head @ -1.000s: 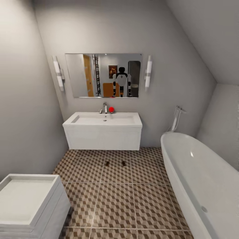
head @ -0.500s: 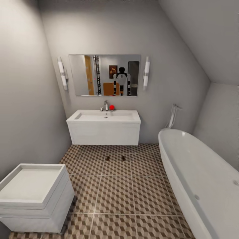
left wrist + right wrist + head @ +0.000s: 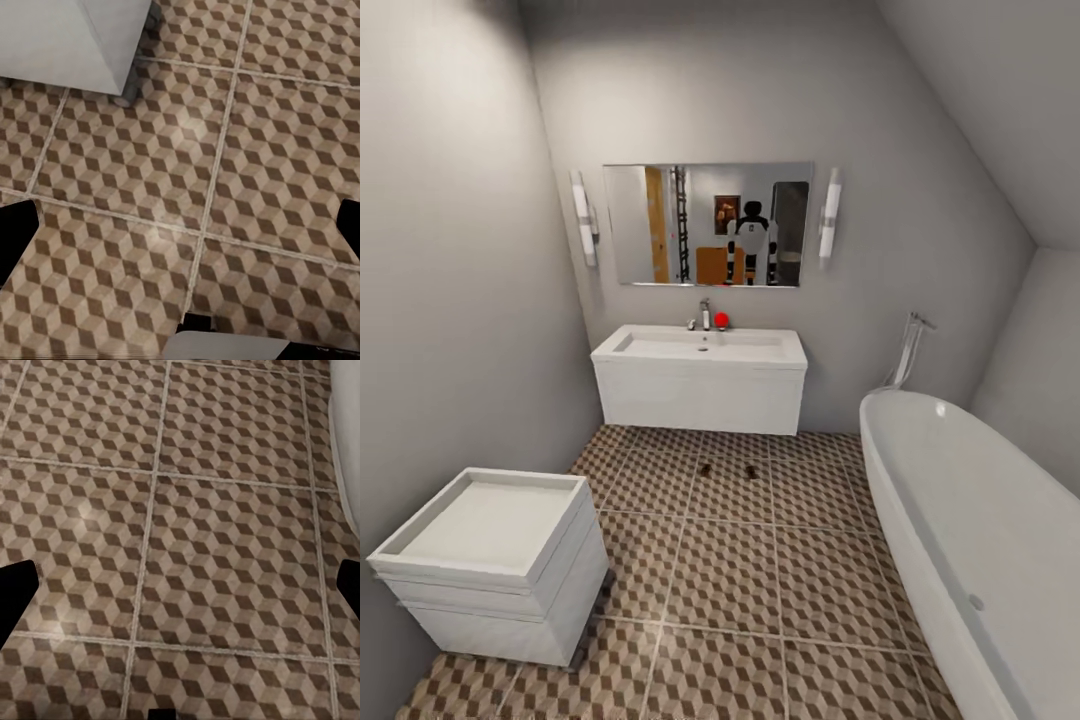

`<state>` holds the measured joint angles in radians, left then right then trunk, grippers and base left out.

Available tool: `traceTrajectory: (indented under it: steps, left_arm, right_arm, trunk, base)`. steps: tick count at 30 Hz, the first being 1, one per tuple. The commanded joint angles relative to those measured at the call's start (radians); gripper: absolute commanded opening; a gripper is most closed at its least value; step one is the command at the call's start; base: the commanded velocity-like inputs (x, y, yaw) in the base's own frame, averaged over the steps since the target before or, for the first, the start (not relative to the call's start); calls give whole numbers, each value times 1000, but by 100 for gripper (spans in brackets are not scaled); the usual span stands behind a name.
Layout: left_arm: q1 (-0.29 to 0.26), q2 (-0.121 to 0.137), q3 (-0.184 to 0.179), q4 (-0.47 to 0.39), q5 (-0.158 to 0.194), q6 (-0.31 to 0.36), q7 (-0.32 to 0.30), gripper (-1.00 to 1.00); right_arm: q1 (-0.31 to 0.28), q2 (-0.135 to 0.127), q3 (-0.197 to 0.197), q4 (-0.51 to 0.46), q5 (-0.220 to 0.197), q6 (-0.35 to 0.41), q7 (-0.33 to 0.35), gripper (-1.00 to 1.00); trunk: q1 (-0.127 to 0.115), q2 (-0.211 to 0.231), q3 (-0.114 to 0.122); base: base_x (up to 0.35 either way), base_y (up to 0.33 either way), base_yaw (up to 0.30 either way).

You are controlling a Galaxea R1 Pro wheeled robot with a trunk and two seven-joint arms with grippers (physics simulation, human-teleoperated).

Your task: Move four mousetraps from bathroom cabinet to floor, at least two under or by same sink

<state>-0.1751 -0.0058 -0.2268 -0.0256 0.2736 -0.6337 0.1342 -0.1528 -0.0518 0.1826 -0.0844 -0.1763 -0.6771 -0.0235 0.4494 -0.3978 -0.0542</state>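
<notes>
Two mousetraps lie side by side on the bathroom floor, on the cube-patterned tiles just in front of the bathroom sink. The sink is a white basin on a wall-hung vanity with a chrome faucet. My left gripper is open above bare tiles, its dark fingertips wide apart with nothing between them. My right gripper is also open over bare tiles. In the mirror I see my own reflection and an orange-brown cabinet behind me.
A white oval bathtub runs along the right side. A low white boxy unit stands by the left wall. A small red object sits by the faucet. Open tiled floor lies between unit and tub.
The whole head view has shifted: the camera has backed away and swung, so the sink looks smaller and farther right. The mousetraps lie as before.
</notes>
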Motion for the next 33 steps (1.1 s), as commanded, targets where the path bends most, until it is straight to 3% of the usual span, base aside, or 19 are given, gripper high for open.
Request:
traceTrajectory:
  steps: [1, 33]
  left_arm:
    - [-1, 0, -9, 1, 6, -3, 5, 100]
    - [0, 0, -9, 1, 5, -3, 4, 100]
  right_arm:
    - [-1, 0, 9, 0, -8, -3, -2, 100]
    - [-1, 0, 9, 2, -8, -3, -3, 100]
  trunk:
    - [1, -2, -3]
    - [1, -2, -20]
  base:
    - [-8, 0, 263]
    - [-1, 0, 271]
